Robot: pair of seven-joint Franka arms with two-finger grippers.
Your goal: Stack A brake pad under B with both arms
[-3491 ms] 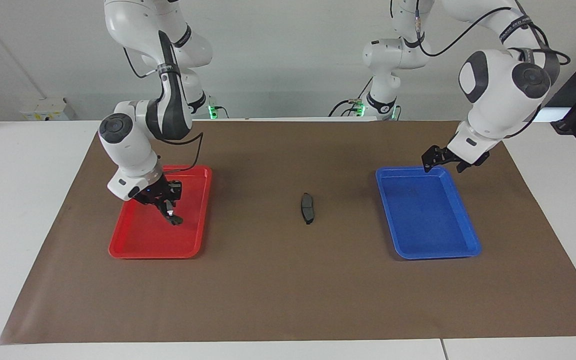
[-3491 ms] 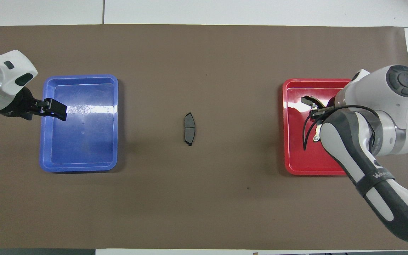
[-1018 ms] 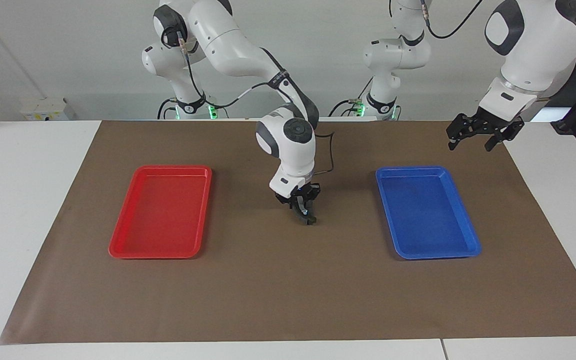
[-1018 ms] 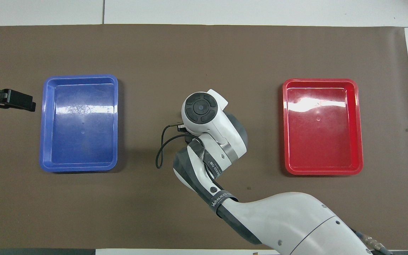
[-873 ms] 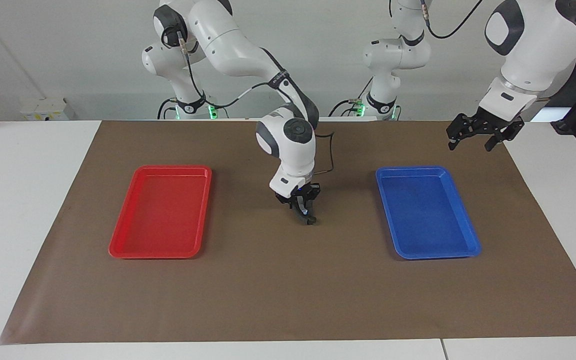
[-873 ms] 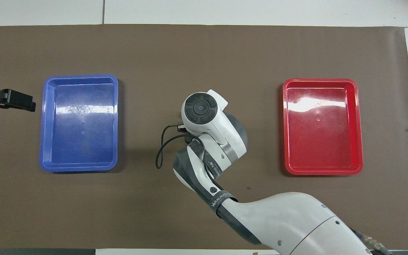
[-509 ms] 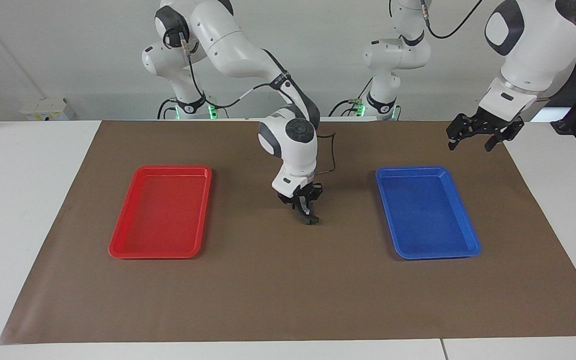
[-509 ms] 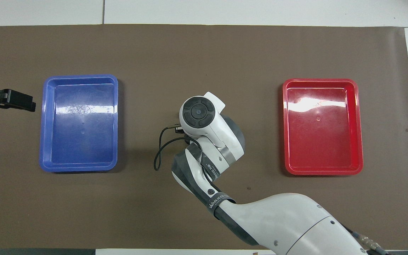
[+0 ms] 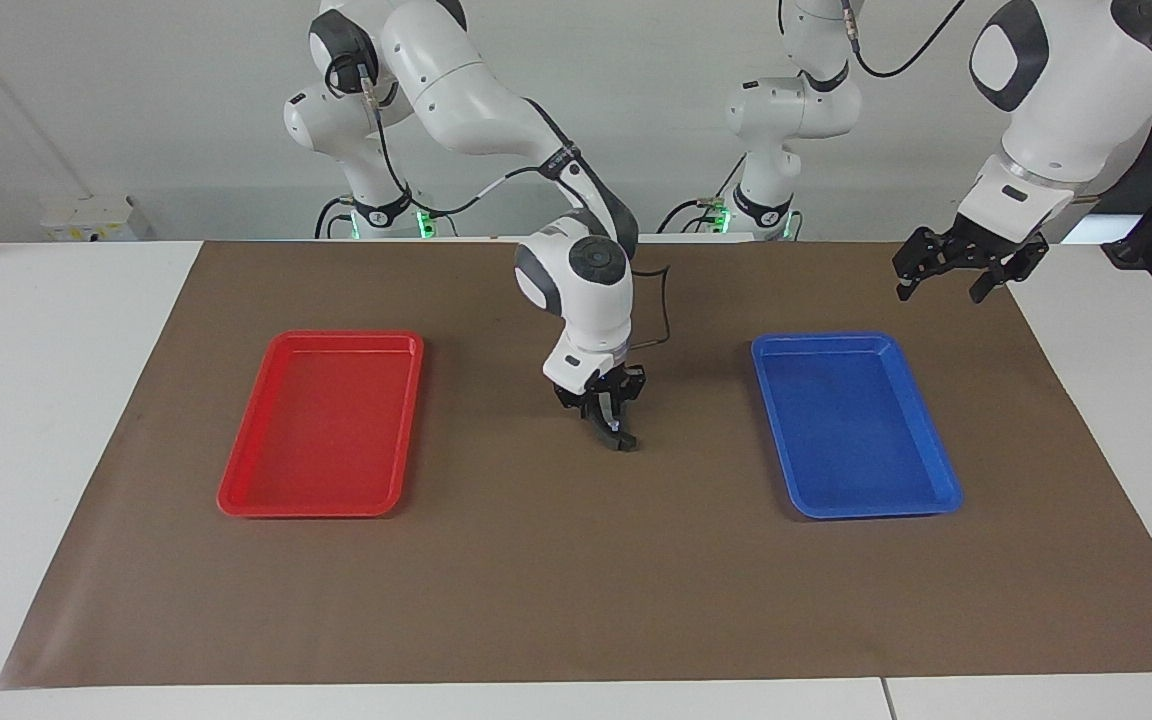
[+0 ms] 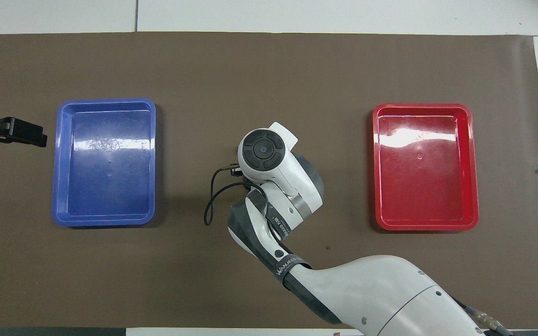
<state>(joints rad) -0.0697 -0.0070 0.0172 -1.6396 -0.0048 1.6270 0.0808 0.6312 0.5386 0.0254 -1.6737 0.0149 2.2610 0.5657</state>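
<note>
- The dark pad stack [image 9: 620, 438] lies mid-mat between the red tray [image 9: 321, 500] and blue tray [image 9: 861, 505], mostly hidden under the right gripper [image 9: 612, 427]; finger state unclear.
- The left gripper [image 9: 946, 275] waits, fingers spread, by the blue tray.
- The right arm's band reads "WANJEED".

The right pincer [image 9: 616, 428] points down at the middle of the brown mat [image 9: 576, 580], between the red tray [image 9: 321, 505] and the blue tray [image 9: 871, 508], its tips on a small dark piece [image 9: 622, 443] lying on the mat (which brake pad it is cannot be told). The left pincer [image 9: 954, 272] hangs with fingers spread over the mat's edge at the left arm's end of the desk [image 9: 56, 400], near the blue tray's corner.
</note>
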